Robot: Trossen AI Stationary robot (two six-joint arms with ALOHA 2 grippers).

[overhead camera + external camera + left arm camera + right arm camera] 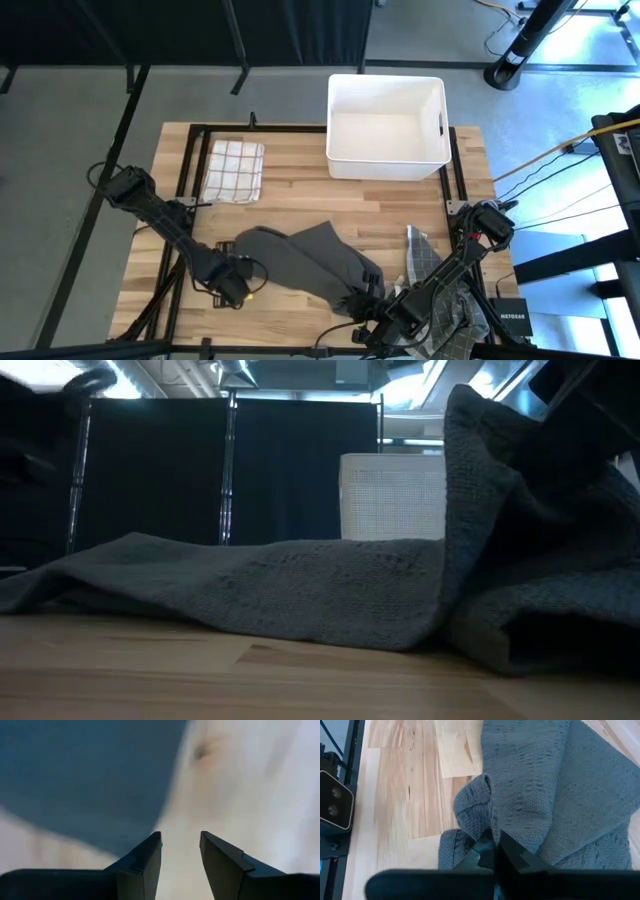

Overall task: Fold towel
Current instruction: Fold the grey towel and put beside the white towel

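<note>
- My right gripper is pinched closed on a fold of the grey towel, at the table's near edge.
- My left gripper sits just beside the towel's left end, fingers parted with a narrow gap and nothing between them.
- The towel lies crumpled across the near middle of the wooden table, one part lifted toward my right gripper.
- A folded checked cloth rests at the far left of the table; a white bin stands at the far edge, well apart from the towel.
- Another patterned cloth lies under my right arm.
- Dark curtains close the room behind; grey floor surrounds the table.
</note>
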